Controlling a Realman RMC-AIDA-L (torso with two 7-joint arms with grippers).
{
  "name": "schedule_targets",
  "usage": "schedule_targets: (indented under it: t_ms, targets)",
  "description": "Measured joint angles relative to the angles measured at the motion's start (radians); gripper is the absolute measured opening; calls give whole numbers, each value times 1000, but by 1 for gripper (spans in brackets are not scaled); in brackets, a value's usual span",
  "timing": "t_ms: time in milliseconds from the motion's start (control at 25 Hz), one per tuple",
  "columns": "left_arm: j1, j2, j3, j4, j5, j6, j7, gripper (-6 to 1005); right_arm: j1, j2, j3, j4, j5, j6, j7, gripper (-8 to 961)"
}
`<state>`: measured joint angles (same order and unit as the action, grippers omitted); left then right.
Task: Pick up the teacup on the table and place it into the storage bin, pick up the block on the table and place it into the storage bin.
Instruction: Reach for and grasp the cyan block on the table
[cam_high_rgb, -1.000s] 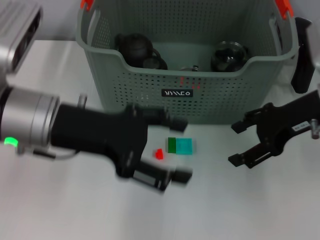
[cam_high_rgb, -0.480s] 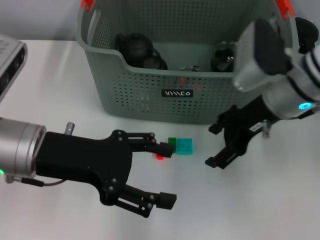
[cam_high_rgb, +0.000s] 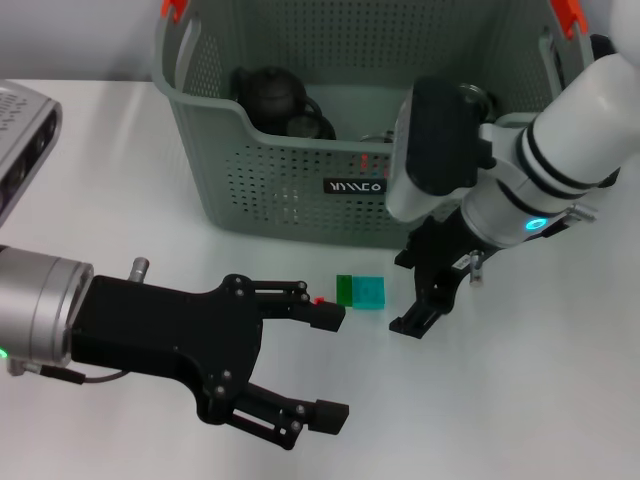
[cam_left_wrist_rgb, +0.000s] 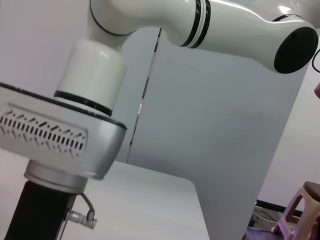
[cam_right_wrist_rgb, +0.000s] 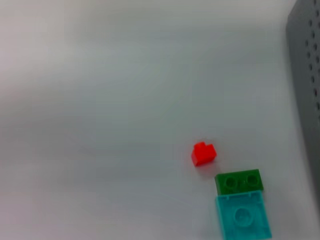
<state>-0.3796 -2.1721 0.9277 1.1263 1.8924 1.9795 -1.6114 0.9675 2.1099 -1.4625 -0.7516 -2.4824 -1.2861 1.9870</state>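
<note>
Though small, red piece (cam_high_rgb: 319, 299) (beside block (cam_high_rgb: 361, 291))

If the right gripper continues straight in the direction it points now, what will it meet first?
Probably the white table, just beside the teal block. The right gripper, jaws open, points down and toward the blocks; whether it would touch the teal block itself depends on depth, which is unclear.

You have the blocks hemmed in on three sides: the storage bin (cam_high_rgb: 300, 190) wall stands just beyond the green block (cam_high_rgb: 344, 290) and teal block (cam_high_rgb: 370, 293), the right gripper (cam_high_rgb: 422, 287) sits open just to their right, and the left gripper (cam_high_rgb: 325, 365), fingers spread, crowds their near-left, one fingertip over the small red block (cam_high_rgb: 319, 300). Bare bench (cam_high_rgb: 500, 400) lies at near right.
</note>
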Motion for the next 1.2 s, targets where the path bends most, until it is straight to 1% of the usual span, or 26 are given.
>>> schedule_targets:
  t_ms: [480,1000,1200]
  targets:
    - [-1,0,3,0,-1,0,1,933,12,1,-112,76,106,131,19,946]
    - [1,-2,0,-11,2,-1,1,933,6,2,-136,125,168,236,13,942]
    - [1,-2,2,-11,5,-1,1,932,2,2,-164,134,207,269,11,940]
